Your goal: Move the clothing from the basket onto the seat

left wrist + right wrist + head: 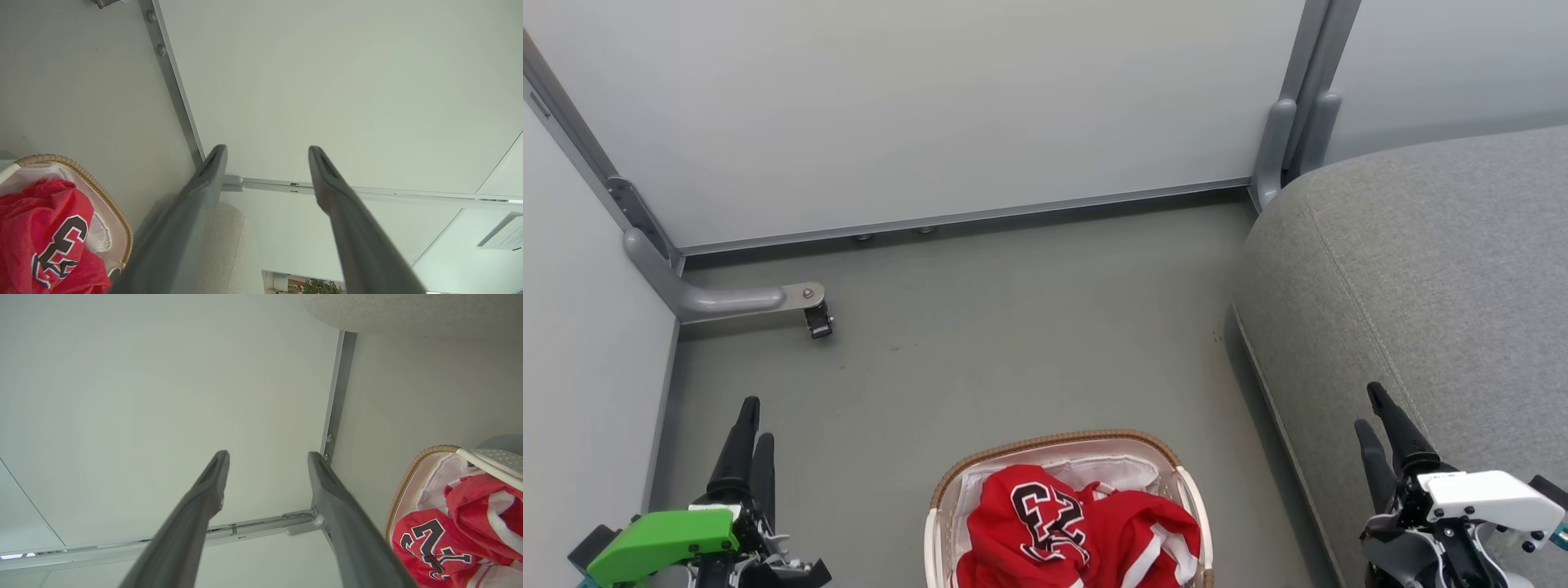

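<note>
The red clothing (pixel 1078 523), with a black-and-white number on it, lies bunched in the white basket (pixel 1054 438) with a brown rim, low in the head view. The grey seat (pixel 1421 261) fills the right side. My left gripper (pixel 757 418) hovers over the floor left of the basket, open and empty. My right gripper (pixel 1368 404) hangs over the seat's front edge, right of the basket, also open and empty. The left wrist view has my left gripper (pixel 267 148), the clothing (pixel 41 228), the basket (pixel 102 192) and the seat (pixel 229 245). The right wrist view has my right gripper (pixel 268 453), the clothing (pixel 449 539), the basket (pixel 408 473) and the seat (pixel 408 310).
Pale partition panels close off the far side and the left. A grey metal foot with a caster (pixel 818 320) juts onto the floor at the left. A grey post (pixel 1290 139) stands at the seat's far corner. Grey floor (pixel 1029 327) lies between basket and panels.
</note>
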